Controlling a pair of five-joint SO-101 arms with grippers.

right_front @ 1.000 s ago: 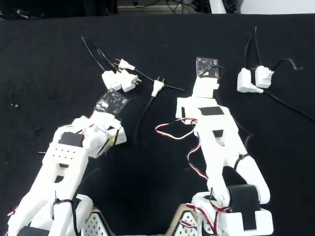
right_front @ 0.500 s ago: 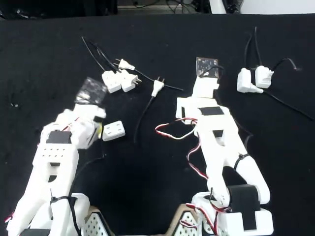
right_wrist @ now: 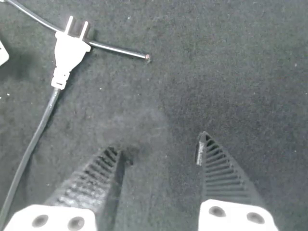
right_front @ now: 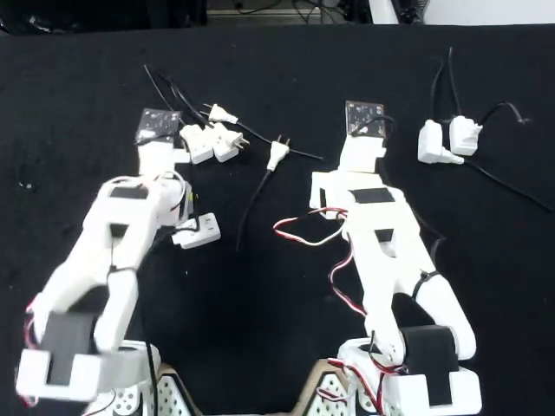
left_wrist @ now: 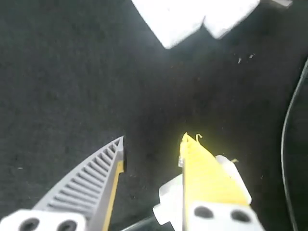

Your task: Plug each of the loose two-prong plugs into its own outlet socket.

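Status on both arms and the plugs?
Left gripper open, empty, by outlet cluster. Right gripper open, empty. Loose plug on mat, unplugged; black cable crosses at it.

Open mat (right_front: 286, 78) ahead of right fingers (right_wrist: 215, 166); plug cluster (right_front: 201, 146) crowds left arm (right_front: 130, 225).

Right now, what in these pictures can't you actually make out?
High view: socket holes on the outlet blocks are too small to see; the nearer outlet block is partly hidden by the left arm.
Left wrist view: white blocks blurred and cut by the picture's edge, beyond the open left gripper.
Right wrist view: the loose plug has its cord running out of frame, beyond the open right gripper.
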